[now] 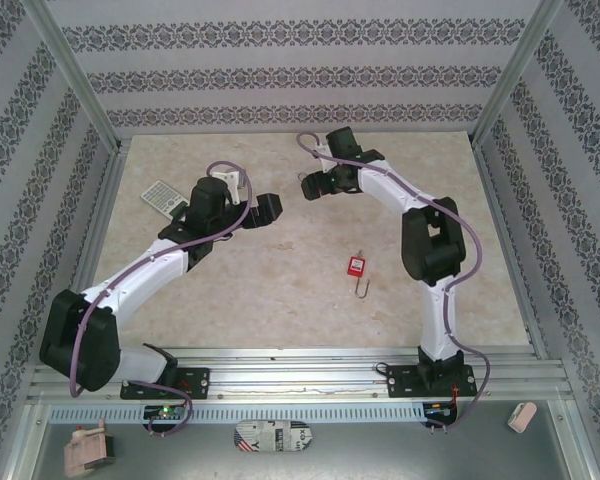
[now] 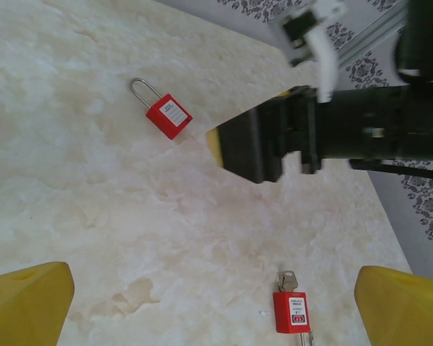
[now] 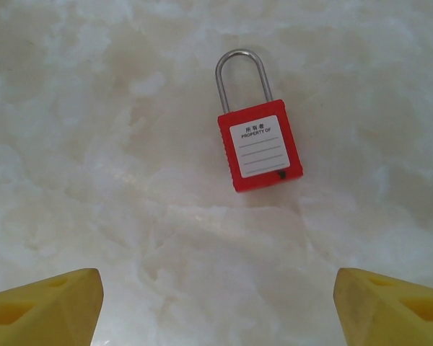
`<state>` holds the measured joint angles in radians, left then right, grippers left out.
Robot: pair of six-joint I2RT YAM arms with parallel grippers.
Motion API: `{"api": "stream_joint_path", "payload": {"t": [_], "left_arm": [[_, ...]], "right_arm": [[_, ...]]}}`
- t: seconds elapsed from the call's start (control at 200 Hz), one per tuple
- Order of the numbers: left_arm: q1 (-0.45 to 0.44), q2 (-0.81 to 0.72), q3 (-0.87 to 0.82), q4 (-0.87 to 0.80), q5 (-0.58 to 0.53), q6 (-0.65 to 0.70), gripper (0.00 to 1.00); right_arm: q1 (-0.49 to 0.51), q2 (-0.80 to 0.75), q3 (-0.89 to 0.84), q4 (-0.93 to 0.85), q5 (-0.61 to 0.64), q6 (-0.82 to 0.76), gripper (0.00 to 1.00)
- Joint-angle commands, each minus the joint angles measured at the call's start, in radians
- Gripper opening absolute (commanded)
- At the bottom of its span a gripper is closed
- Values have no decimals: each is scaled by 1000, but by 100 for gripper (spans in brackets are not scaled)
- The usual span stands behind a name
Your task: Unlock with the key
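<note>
Flat on mottled cream marble-look table [image 1: 280, 300]: 2 boxy red padlocks with steel U-shackles. Labelled padlock [image 3: 260, 148] just beyond right gripper [image 3: 216, 310]. Keyed padlock [image 2: 291, 311] mid-table, silver key [image 2: 287, 280] at its base, near left gripper [image 2: 216, 310]. Spread wide and empty on both: wedge-shaped yellow pads [image 3: 43, 306].

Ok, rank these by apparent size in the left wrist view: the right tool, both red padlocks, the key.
1. Right tool.
2-3. Upper padlock and lower padlock: bodies look alike, lower shackle cropped, so unranked.
4. Key.
</note>
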<state>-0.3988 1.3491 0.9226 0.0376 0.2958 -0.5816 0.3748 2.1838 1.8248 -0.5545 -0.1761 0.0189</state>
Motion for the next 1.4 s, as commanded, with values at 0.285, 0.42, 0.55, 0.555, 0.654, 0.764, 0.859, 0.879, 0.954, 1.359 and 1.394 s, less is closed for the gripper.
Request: {"api": "stream_joint_path", "payload": {"t": [0.285, 0.42, 0.55, 0.555, 0.654, 0.764, 0.859, 0.879, 0.954, 1.359, 1.394], "left_arm": [[37, -36, -29, 15, 36, -9, 100], [42, -30, -24, 14, 39, -2, 100], [47, -21, -27, 14, 41, -2, 100], [47, -21, -27, 15, 41, -2, 100], [49, -14, -28, 17, 44, 1, 100], [51, -10, -30, 20, 45, 0, 100], [50, -8, -33, 18, 46, 2, 100], [51, -8, -34, 19, 45, 2, 100], [51, -6, -36, 20, 47, 0, 100], [54, -1, -24, 8, 48, 11, 100], [55, 0, -23, 7, 48, 11, 100]], "right_arm": [[-59, 195, 245, -97, 50, 34, 78], [-120, 172, 219, -93, 108, 109, 77], [-171, 146, 192, -119, 178, 150, 75], [-172, 145, 192, -121, 181, 151, 75], [-206, 122, 168, -151, 243, 165, 73], [-233, 82, 107, -132, 260, 167, 71], [-251, 66, 83, -131, 276, 167, 71], [-257, 66, 79, -131, 273, 168, 70], [-271, 74, 80, -138, 268, 172, 69], [-320, 145, 152, -178, 177, 201, 51], [-322, 151, 161, -186, 170, 201, 50]]}}
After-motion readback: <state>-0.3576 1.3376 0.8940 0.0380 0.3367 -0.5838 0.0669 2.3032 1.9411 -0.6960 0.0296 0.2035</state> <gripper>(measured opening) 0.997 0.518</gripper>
